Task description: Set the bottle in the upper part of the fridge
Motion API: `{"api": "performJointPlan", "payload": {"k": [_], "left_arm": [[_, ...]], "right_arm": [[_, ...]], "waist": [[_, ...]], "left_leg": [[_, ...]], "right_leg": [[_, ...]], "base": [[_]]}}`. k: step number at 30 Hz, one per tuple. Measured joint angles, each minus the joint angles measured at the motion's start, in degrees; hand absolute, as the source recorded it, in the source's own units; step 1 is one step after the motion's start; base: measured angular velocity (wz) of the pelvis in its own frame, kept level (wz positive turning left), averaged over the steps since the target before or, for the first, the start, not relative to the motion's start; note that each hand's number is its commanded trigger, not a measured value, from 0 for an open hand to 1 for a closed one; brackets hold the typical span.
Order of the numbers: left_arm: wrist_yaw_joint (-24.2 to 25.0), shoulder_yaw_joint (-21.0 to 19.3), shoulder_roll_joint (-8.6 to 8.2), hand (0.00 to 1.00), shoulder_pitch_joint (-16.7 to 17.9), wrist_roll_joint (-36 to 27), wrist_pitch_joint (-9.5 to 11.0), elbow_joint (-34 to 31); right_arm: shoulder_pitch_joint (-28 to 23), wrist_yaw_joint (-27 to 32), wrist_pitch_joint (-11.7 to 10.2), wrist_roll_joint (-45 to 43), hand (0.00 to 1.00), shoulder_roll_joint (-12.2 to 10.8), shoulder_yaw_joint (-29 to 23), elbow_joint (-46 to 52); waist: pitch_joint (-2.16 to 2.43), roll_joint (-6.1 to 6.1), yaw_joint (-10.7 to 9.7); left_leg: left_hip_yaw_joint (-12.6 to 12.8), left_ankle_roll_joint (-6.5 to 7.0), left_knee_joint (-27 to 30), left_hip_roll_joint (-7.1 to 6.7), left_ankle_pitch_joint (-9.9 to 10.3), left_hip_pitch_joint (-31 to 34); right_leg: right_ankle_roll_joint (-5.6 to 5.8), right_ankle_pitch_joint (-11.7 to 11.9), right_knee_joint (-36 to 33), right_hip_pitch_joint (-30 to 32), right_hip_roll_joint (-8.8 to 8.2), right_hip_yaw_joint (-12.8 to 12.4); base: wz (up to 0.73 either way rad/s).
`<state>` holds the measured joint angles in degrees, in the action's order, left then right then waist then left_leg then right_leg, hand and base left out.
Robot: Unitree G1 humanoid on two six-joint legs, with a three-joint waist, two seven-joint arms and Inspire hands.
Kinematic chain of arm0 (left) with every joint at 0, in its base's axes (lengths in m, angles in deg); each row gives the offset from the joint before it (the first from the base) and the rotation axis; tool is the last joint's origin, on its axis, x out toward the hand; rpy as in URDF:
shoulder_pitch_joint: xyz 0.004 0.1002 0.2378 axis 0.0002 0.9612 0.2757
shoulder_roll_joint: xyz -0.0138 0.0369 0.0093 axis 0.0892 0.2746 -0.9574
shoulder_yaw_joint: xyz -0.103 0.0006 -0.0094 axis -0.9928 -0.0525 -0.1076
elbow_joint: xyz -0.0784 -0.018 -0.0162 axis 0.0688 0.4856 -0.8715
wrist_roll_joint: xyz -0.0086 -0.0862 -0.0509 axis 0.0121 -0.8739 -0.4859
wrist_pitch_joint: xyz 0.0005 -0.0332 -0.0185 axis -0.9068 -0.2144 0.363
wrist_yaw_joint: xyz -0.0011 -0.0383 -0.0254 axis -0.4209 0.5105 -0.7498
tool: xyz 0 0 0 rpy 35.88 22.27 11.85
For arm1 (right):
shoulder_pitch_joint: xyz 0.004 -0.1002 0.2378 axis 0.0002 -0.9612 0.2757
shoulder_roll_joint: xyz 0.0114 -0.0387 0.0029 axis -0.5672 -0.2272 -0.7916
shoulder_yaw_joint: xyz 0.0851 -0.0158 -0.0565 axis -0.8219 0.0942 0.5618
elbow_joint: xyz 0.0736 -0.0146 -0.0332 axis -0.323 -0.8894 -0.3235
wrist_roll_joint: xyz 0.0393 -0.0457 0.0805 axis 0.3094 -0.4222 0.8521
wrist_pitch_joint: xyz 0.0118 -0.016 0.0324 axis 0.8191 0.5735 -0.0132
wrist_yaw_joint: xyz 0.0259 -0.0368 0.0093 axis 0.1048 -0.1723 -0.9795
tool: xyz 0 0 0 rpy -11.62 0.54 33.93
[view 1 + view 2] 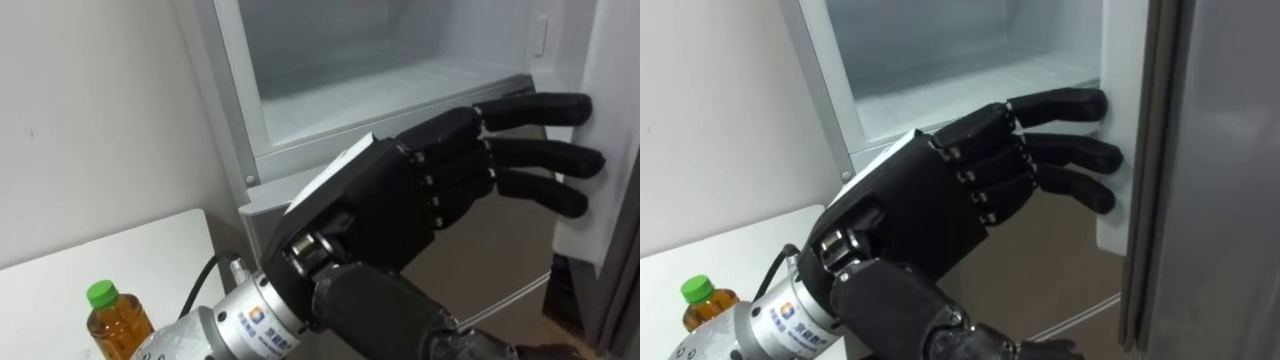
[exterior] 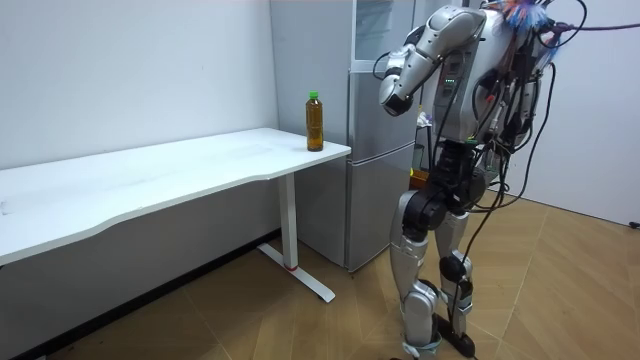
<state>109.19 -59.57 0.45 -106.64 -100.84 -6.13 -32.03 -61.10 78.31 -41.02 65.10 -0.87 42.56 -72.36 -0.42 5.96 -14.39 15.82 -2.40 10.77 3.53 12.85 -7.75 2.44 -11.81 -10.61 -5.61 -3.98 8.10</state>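
The robot stood right in front of the fridge with its left arm lifted up. The left robot hand (image 1: 400, 200) was open. Its fingers (image 1: 540, 155) were held straight and lay against the inside edge of the fridge door (image 1: 612, 110). The upper fridge (image 1: 290, 150) was open and white inside. The bottle (image 1: 117, 325) stood up on the white table (image 1: 90, 255), at the corner next to the fridge, apart from the hand. It had a green cap and brown drink inside. A blue mark (image 1: 252, 322) on the wrist was too small to read.
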Motion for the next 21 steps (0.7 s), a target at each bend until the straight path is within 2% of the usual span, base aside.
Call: {"api": "performJointPlan", "payload": {"k": [3, 6, 11, 13, 21], "left_arm": [[-0.02, 0.79, 0.01, 0.00, 0.00, -0.04, 0.11, 0.01], [0.05, 1.23, 0.02, 0.00, 0.00, -0.03, 0.11, 0.01], [0.09, 2.09, 0.15, 0.00, 0.00, -0.06, 0.21, 0.10], [0.11, 2.19, 0.16, 0.00, -0.02, -0.06, 0.21, 0.39], [1.59, 3.15, 0.18, 0.00, -2.79, -0.05, -0.03, 3.21]], "right_arm": [[0.01, 0.00, -0.06, 0.02, 0.00, 0.00, 0.03, -0.07], [0.03, 0.00, -0.13, 0.03, 0.00, 0.00, 0.03, -0.07], [0.03, 0.00, -0.36, 1.08, 0.00, -0.01, 0.56, -0.34], [0.11, 0.10, -1.01, 1.37, 0.00, -0.17, 0.44, -0.34], [0.62, 1.23, -1.21, 1.34, 0.00, -0.02, 0.44, -0.40]], "waist": [[-0.01, -0.01, 0.13], [-0.01, -0.01, 0.13], [-0.01, -0.01, 0.10], [-0.02, 0.02, -1.10], [-0.14, 0.54, -2.58]], "left_leg": [[1.39, 0.00, -0.01, 0.10, 0.00, -0.03], [1.57, 0.00, -0.02, 0.13, 0.00, -0.03], [4.91, -0.01, 0.03, 0.83, 0.01, -0.05], [5.84, -0.02, 0.08, 1.14, 0.01, -0.14], [8.15, -0.05, 0.66, 1.86, 0.03, -0.49]], "right_leg": [[-0.01, 0.02, -0.07, 0.23, 0.01, -0.31], [-0.04, 0.16, -0.13, 0.56, 0.07, -0.83], [-0.25, 0.99, 0.02, 1.77, 0.76, -3.12], [-0.40, 1.22, 0.11, 1.88, 1.04, -3.38], [-0.88, 1.53, 0.13, 2.40, 1.60, -4.45]], "base": [[-0.06], [-0.11], [-0.27], [-0.14], [-0.11]]}}
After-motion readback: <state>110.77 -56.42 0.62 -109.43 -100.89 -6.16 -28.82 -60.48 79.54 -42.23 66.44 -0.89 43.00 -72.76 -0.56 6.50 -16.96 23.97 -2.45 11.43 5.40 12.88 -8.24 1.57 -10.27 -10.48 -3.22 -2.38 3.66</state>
